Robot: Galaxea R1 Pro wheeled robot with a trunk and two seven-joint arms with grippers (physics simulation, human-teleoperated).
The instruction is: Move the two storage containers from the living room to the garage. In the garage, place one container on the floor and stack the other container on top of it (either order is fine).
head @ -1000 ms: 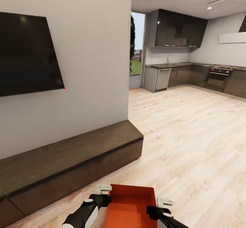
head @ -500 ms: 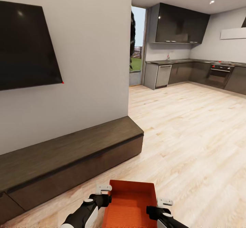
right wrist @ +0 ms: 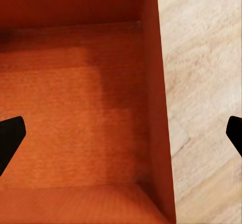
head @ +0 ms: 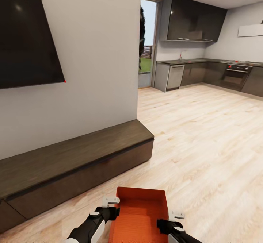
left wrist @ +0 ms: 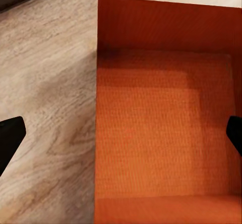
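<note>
One orange bin (head: 140, 213) stands in front of the robot on the wood floor (head: 204, 141), just off the end of the bench (head: 73, 159). The left hand (head: 110, 207) and right hand (head: 171, 221) sit at its two long walls with fingers spread wide astride each rim, apparently not pinching. Judged light, stiff and thin-walled, so the rims midway along the long sides look the best hold; smooth plastic may slip.
</note>
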